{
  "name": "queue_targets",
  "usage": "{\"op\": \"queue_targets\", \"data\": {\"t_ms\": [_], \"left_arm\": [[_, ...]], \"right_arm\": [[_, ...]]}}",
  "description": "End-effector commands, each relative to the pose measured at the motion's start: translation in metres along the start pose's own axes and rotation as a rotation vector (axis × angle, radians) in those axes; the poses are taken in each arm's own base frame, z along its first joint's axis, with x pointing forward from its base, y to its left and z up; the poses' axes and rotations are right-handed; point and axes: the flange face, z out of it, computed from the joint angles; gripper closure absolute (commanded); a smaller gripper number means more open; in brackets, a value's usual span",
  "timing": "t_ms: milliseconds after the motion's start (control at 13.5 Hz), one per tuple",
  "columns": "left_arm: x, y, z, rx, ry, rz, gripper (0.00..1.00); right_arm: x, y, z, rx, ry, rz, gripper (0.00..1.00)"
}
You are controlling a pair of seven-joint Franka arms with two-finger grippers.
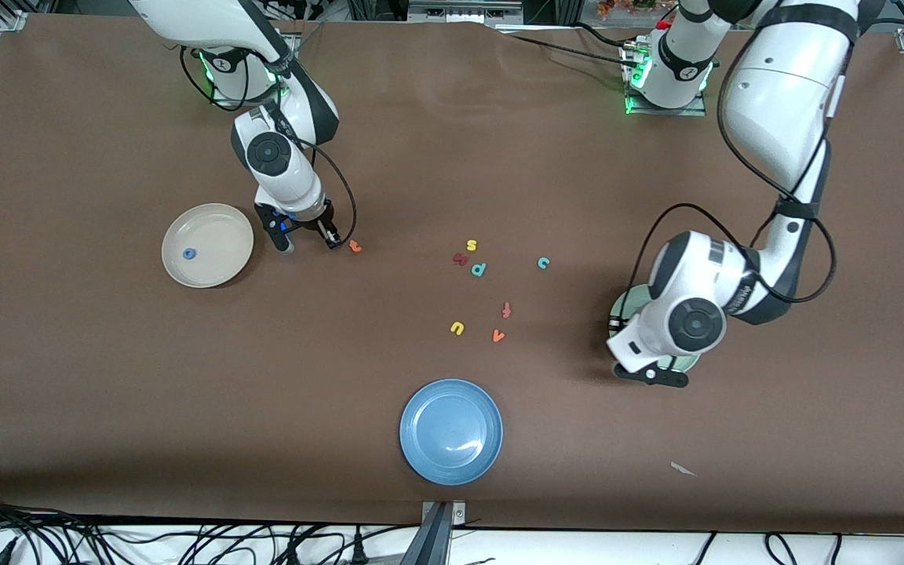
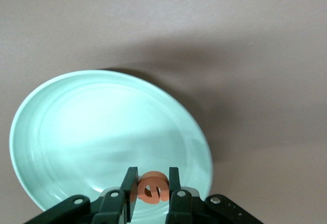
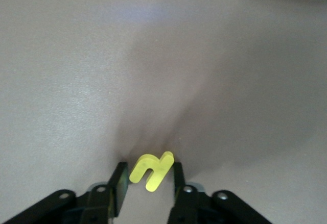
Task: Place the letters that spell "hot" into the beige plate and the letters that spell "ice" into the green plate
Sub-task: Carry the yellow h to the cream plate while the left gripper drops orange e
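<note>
Between the fingertips of the left gripper (image 2: 149, 196) sits the orange "e" (image 2: 151, 188), pinched from both sides and held over the green plate (image 2: 61, 132); in the front view that plate (image 1: 626, 302) is mostly hidden beneath the arm, at the left arm's end of the table. The right gripper (image 3: 148, 180) has its fingers close on either side of the yellow "h" (image 3: 150, 170), down at the table; one finger touches the letter, though I cannot tell whether the grip is complete. From the front, this gripper (image 1: 309, 239) stands between the beige plate (image 1: 220, 263), where the blue "o" (image 1: 188, 253) already lies, and the orange "t" (image 1: 355, 246) just beside it. The teal "c" (image 1: 544, 263) waits on the bare table; the dark red "i" I cannot pick out.

So two steps run together: delivering "e" and picking "h". Next, I judge, the left fingers need only part over the plate; the right must secure, lift and carry to the beige plate.
</note>
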Motion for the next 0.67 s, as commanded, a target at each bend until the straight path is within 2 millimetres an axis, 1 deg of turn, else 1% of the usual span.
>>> {"op": "queue_targets", "data": {"t_ms": [0, 74, 148, 223, 297, 371, 519, 593], "left_arm": [[0.000, 0.005, 0.017, 0.009, -0.003, 0.041, 0.53], [0.001, 0.008, 0.018, 0.008, -0.001, 0.035, 0.03], [0.000, 0.009, 0.014, 0.008, 0.003, 0.042, 0.00], [0.000, 0.010, 0.010, 0.007, 0.007, 0.046, 0.00], [-0.002, 0.014, 0.005, 0.005, 0.007, 0.042, 0.00], [-0.007, 0.027, -0.007, -0.027, 0.011, 0.034, 0.00], [-0.026, 0.055, -0.018, -0.060, -0.004, 0.012, 0.00], [-0.038, 0.075, -0.023, -0.070, -0.009, 0.021, 0.00]], "right_arm": [[0.001, 0.008, 0.010, -0.025, 0.008, -0.020, 0.66], [0.001, 0.007, 0.009, -0.023, 0.008, -0.023, 0.69], [0.001, 0.007, 0.010, -0.029, 0.007, -0.038, 0.70], [0.002, 0.008, 0.010, -0.045, 0.007, -0.041, 0.70], [0.004, 0.006, 0.008, -0.055, 0.007, -0.043, 0.74], [0.004, 0.005, 0.006, -0.069, 0.007, -0.046, 0.74], [0.005, -0.002, -0.001, -0.088, 0.008, -0.050, 0.76], [0.006, -0.008, -0.008, -0.111, 0.009, -0.055, 0.77]]}}
